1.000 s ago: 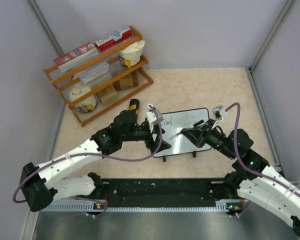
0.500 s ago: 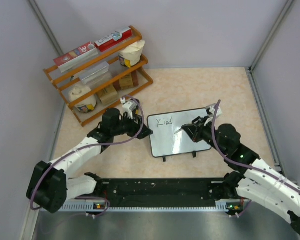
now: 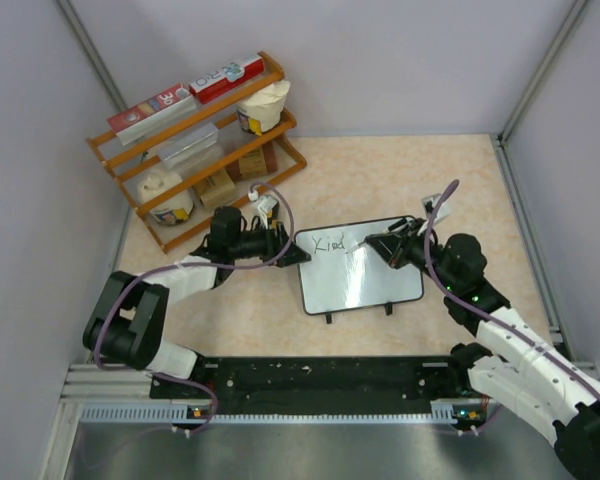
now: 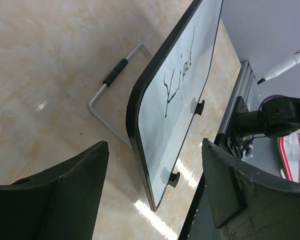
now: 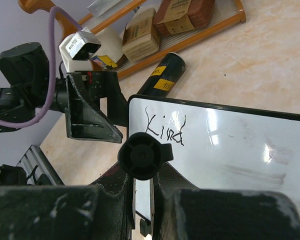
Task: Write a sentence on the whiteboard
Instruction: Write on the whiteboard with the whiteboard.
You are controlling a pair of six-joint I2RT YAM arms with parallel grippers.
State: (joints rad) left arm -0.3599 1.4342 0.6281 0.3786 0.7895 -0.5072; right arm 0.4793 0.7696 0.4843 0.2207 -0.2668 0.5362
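The whiteboard [image 3: 365,275] stands tilted on the table's middle, with the word "Kind" [image 3: 330,243] in black at its upper left. It is the only part of the sentence in view. My right gripper [image 3: 392,248] is shut on a marker [image 3: 365,247], whose tip hovers just right of "Kind". In the right wrist view the marker's black end [image 5: 142,155] sits between my shut fingers [image 5: 117,192], over the whiteboard [image 5: 230,150]. My left gripper [image 3: 292,256] is open at the board's left edge. In the left wrist view the whiteboard's edge [image 4: 140,130] lies between the wide jaws.
A wooden rack [image 3: 195,140] with boxes, tubs and packets stands at the back left. A black can with yellow labels [image 5: 162,75] lies between the rack and the board. The board's wire stand [image 4: 112,82] sticks out behind it. Grey walls close in the table.
My left gripper has come off the board's left side, drawn back left, and now sits open at its edge. My right gripper has carried the marker down beside "Kind".
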